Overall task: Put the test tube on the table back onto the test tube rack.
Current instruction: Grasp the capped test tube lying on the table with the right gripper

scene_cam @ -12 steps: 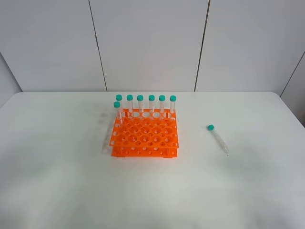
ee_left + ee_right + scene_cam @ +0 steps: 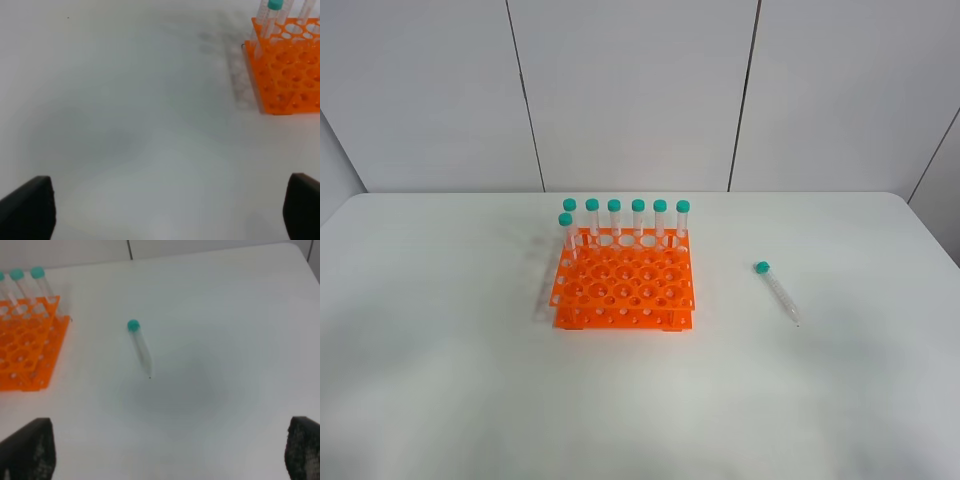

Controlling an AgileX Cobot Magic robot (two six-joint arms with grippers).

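The test tube (image 2: 777,291) lies flat on the white table (image 2: 450,380), right of the orange test tube rack (image 2: 623,285), with its teal cap toward the back. The right wrist view shows the tube (image 2: 140,347) and the rack's edge (image 2: 25,350). My right gripper (image 2: 166,447) is open and empty, well short of the tube. My left gripper (image 2: 165,207) is open and empty over bare table, apart from the rack (image 2: 290,75). Neither arm shows in the exterior high view.
Several identical capped tubes (image 2: 626,219) stand upright along the rack's back row, one more (image 2: 566,234) at the left of the second row. The other rack holes hold nothing. White wall panels (image 2: 630,90) stand behind the table.
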